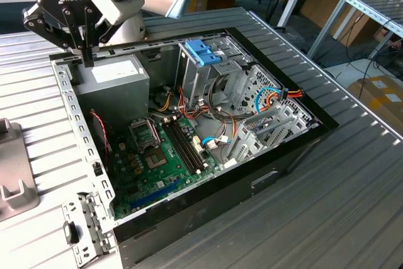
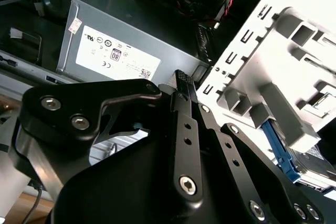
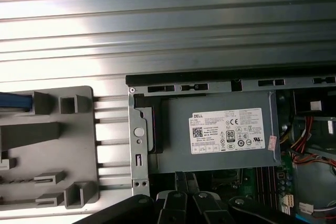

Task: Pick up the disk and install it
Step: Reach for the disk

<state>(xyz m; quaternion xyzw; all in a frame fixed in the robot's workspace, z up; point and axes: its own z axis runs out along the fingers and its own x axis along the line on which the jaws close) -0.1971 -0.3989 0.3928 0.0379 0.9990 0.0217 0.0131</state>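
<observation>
Item: disk [image 2: 308,170]. Flat, dark metal body with a pale label and a blue plastic side rail [image 2: 276,148]. It is seated in a holder [image 2: 294,77] of light grey moulded plastic with blocky ribs and slots. The holder stands on the table [image 1: 352,206] outside the case [image 1: 264,177]. In the first wrist view, a strip of the blue rail [image 3: 13,100] shows at the holder's [image 3: 47,145] edge. The disk is apart from the claw and not touched by it.

Item: gripper [image 2: 182,80]. Matt black linkage plates with bright screw heads carry two slim fingers, one with a ribbed tip. The fingers are pressed together with nothing between them. In the exterior view the gripper [image 1: 86,55] points down over the case rim, at the power supply's corner on the exterior view's left.

Item: power supply [image 3: 220,129]. Plain grey sheet-metal box with a white printed label, set in the case corner.

Item: case. Black tower lying on its side and open. Inside are a green motherboard [image 1: 164,162], perforated metal cages, a blue latch [image 1: 203,51] and coloured cable bundles.

Item: table. Ribbed grey metal sheet with long parallel grooves.
</observation>
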